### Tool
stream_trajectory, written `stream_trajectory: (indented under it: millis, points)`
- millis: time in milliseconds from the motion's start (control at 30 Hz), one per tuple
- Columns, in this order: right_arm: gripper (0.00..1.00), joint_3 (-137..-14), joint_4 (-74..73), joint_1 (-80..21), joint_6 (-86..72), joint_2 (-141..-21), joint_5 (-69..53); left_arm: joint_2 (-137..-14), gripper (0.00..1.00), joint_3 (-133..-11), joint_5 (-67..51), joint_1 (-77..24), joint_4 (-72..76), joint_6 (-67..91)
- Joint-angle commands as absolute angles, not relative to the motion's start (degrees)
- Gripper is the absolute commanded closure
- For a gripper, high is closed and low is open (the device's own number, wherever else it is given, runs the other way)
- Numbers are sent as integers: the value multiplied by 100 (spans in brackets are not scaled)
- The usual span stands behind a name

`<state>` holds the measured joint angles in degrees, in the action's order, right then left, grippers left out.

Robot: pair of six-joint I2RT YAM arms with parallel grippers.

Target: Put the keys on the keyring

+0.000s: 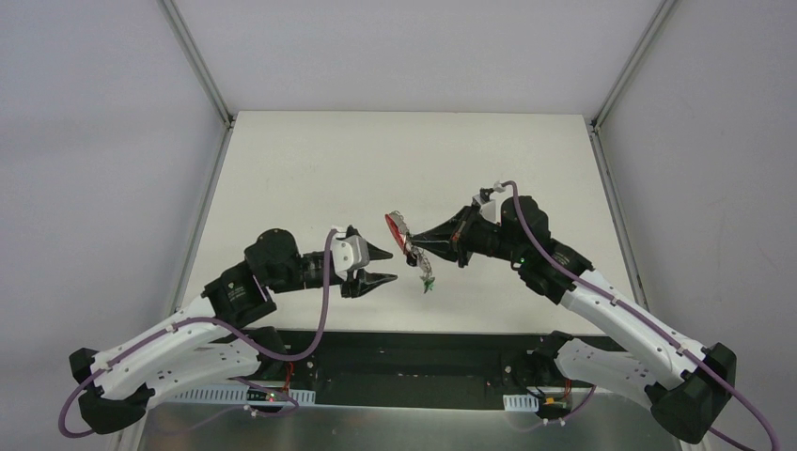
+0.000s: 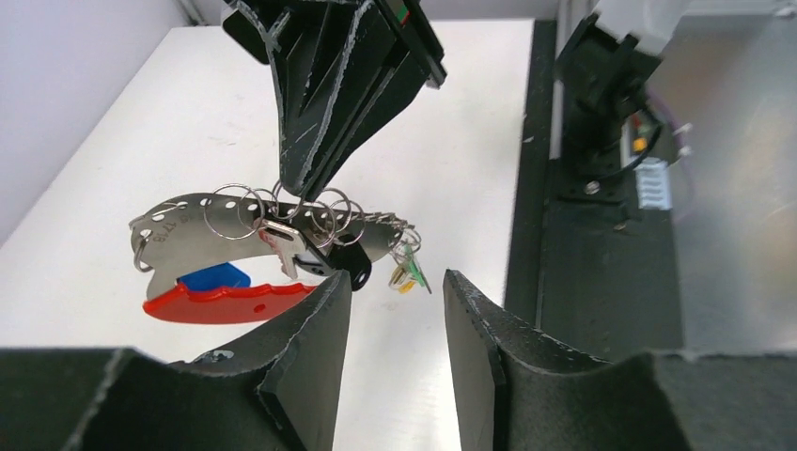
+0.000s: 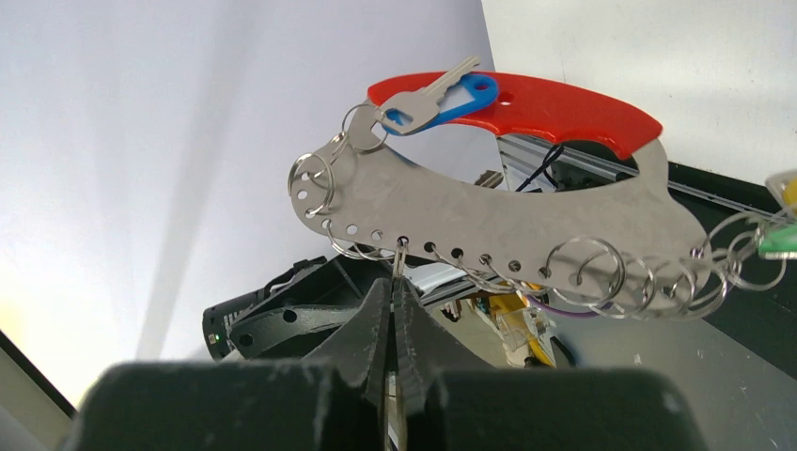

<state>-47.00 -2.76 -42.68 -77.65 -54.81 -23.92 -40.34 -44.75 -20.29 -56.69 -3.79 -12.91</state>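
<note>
The keyring is a curved silvery plate with a red section, held in the air over the table. My right gripper is shut on a thin wire ring that hangs from a hole in its lower edge. A blue-headed key lies against the red part. A black-headed key and small green and yellow keys hang from the plate's small rings. My left gripper stands open just left of the keyring with nothing between its fingers. The black key's head is close to the tip of one finger.
The white table lies below, with grey walls on three sides. A black base strip and the arm mounts run along the near edge. Several empty split rings line the plate's lower edge.
</note>
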Motion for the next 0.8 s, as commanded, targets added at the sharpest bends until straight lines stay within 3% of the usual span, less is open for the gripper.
stream_trajectory:
  millis: [0,333,767]
  points:
    - [100,-4888,-26,-4170,-8226,-5488,-2508,-4233,62,-4516,-1188,-5892,-249,-2150]
    - [100,-4967,-29,-4118,-8310,-5602,-2538,-4712,64,-4099,-288,-6632,1297,-3716]
    - [100,-4889,-29,-4061,-8300,-5497,-2512,-5320,69,-4251,1288,-7554,1722,-5248]
